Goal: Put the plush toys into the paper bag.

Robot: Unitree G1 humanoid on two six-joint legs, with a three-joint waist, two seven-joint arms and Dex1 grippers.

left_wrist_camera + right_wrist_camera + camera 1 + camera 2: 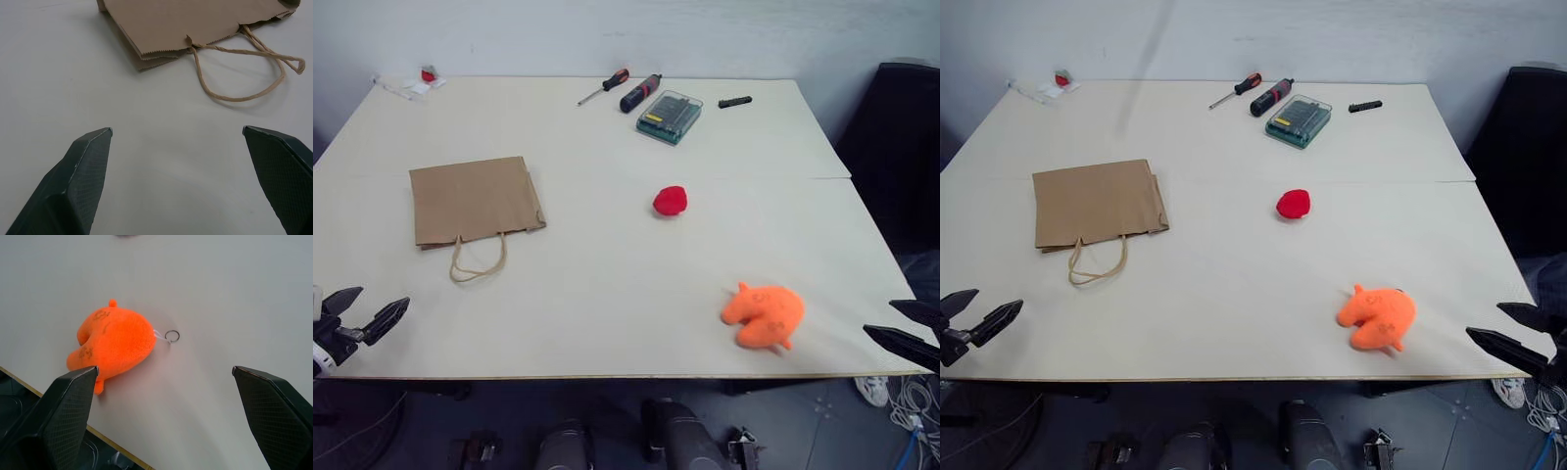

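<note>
The brown paper bag [475,201] lies flat on the left half of the white table [607,274], its cord handles [477,262] toward me. A small red plush toy [670,201] rests near the table's middle. The orange plush toy [764,315] lies near the front right edge, with a small key ring [172,336] beside it. My left gripper [367,308] hovers open at the front left corner, short of the bag [195,24]. Over the front right edge my right gripper [906,328] stands open, the orange toy [112,342] just ahead of it. Both are empty.
At the table's far edge lie a screwdriver [604,86], a black-and-red tool [640,92], a clear bit case [670,116] and a small black piece [735,101]. Small red-and-white items [425,78] sit at the far left corner. A dark chair [896,147] stands at the right.
</note>
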